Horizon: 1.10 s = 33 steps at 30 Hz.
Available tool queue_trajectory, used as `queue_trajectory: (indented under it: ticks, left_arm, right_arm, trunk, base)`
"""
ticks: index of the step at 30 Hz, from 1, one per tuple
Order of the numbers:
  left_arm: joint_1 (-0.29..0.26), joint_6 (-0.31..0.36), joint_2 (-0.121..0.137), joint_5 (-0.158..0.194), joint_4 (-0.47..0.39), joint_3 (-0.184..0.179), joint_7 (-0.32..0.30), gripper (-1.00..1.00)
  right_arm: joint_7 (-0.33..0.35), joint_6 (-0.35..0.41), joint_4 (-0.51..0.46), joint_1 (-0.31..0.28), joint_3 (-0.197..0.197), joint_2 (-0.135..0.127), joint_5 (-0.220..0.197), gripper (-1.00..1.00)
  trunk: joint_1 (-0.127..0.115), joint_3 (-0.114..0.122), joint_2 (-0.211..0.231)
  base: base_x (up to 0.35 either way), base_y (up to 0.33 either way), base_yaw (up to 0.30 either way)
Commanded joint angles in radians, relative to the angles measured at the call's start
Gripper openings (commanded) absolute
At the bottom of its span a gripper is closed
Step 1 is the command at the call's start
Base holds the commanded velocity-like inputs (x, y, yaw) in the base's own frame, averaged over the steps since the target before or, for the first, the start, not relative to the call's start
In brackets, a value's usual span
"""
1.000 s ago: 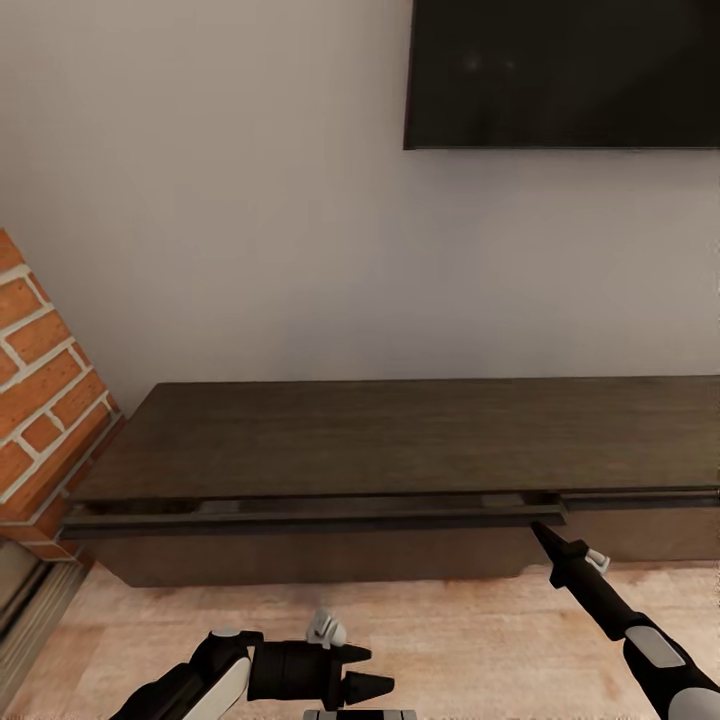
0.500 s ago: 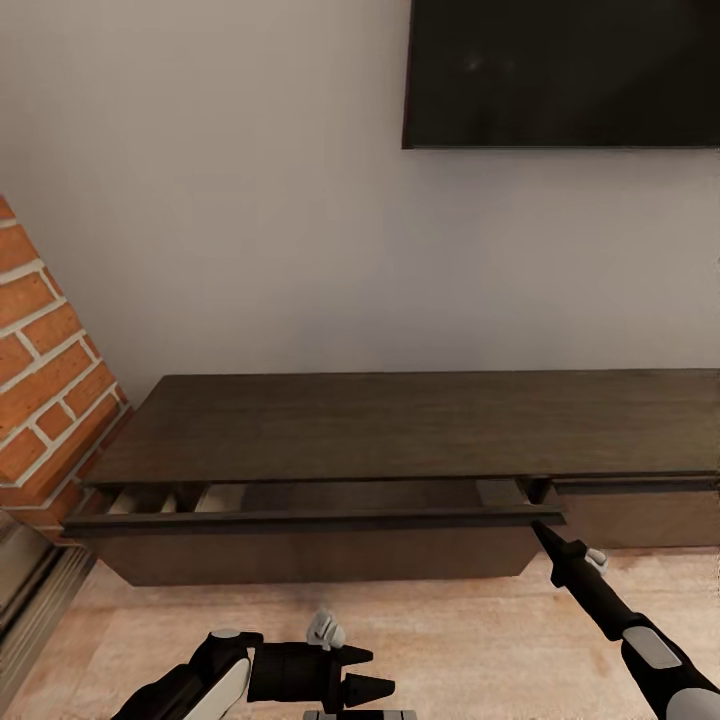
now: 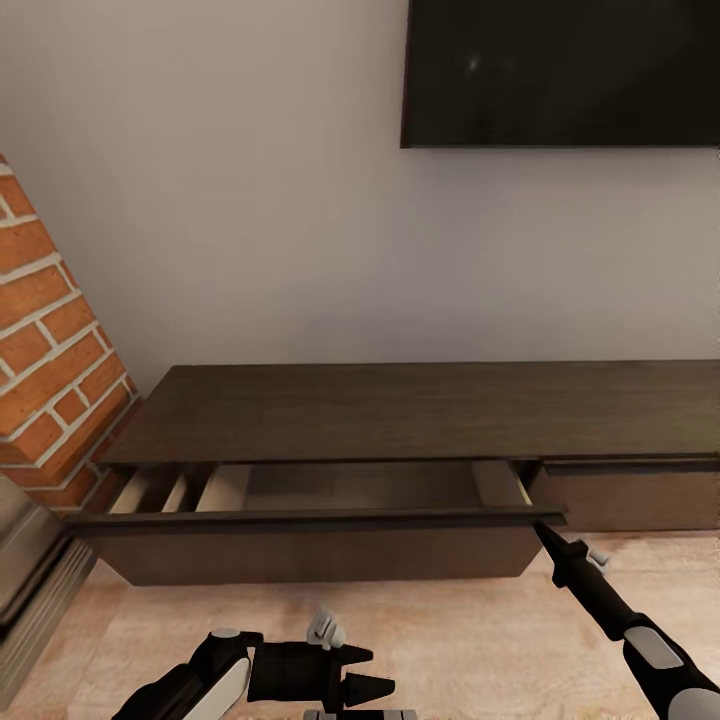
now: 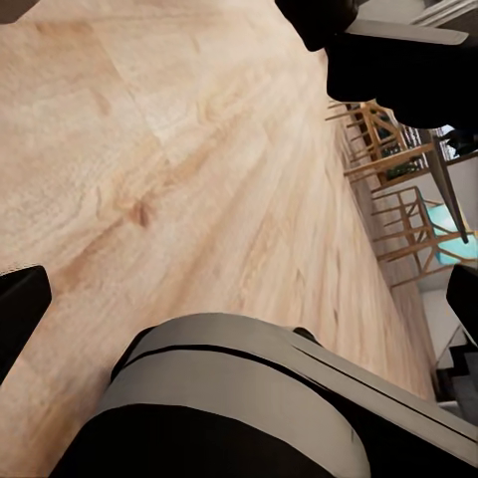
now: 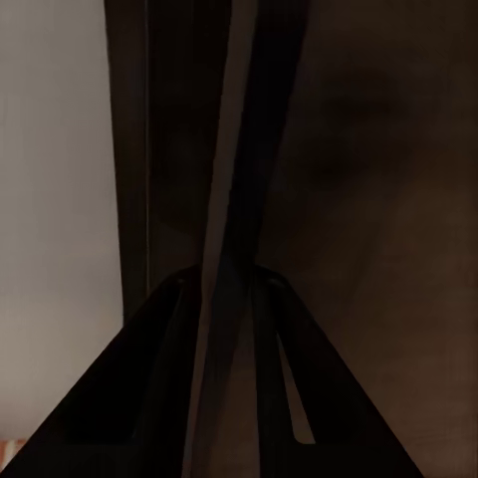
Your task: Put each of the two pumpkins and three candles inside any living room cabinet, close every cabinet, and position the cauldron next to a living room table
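Observation:
The long dark brown cabinet (image 3: 400,410) stands against the wall. Its left drawer is pulled partly out, and the part of its pale beige interior (image 3: 350,487) that I can see holds nothing. My right gripper (image 3: 541,529) is shut on the right end of that drawer's front (image 3: 310,555). In the right wrist view its fingers (image 5: 164,329) sit on either side of the front's thin top edge (image 5: 249,149). My left gripper (image 3: 368,672) hangs low over the floor in front of the cabinet. It is open and holds nothing.
A brick fireplace (image 3: 50,370) juts out just left of the cabinet. A black TV (image 3: 560,70) hangs on the wall above. The cabinet's right drawer (image 3: 630,500) is shut. Wooden floor (image 3: 450,640) lies between me and the cabinet. Wooden chairs (image 4: 398,189) stand farther off.
The left drawer has slid out toward me with the right gripper on its front, baring the beige interior. The whole view has shifted slightly. The left arm has not moved.

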Motion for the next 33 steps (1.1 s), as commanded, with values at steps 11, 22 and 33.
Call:
queue_trajectory:
  ticks: [11,22,33]
  left_arm:
    - [-0.001,0.009,0.001,0.01,-0.001,-0.002,0.001,1.0]
    - [-0.001,0.009,0.001,0.01,-0.001,-0.002,0.0,1.0]
    - [-0.001,0.009,0.001,0.01,-0.001,-0.002,0.0,1.0]
  right_arm:
    - [0.009,0.008,0.001,-0.001,-0.026,-0.002,-0.019,-1.0]
    - [0.011,0.008,0.001,-0.001,-0.026,-0.002,-0.019,-1.0]
    - [0.012,0.008,0.0,-0.001,-0.026,-0.002,-0.019,-1.0]
  trunk:
    - [0.0,-0.001,0.0]
    - [0.0,-0.001,0.0]
    - [0.0,-0.001,0.0]
  base:
    - [-0.128,0.0,0.0]
    - [-0.128,0.0,0.0]
    - [-0.128,0.0,0.0]
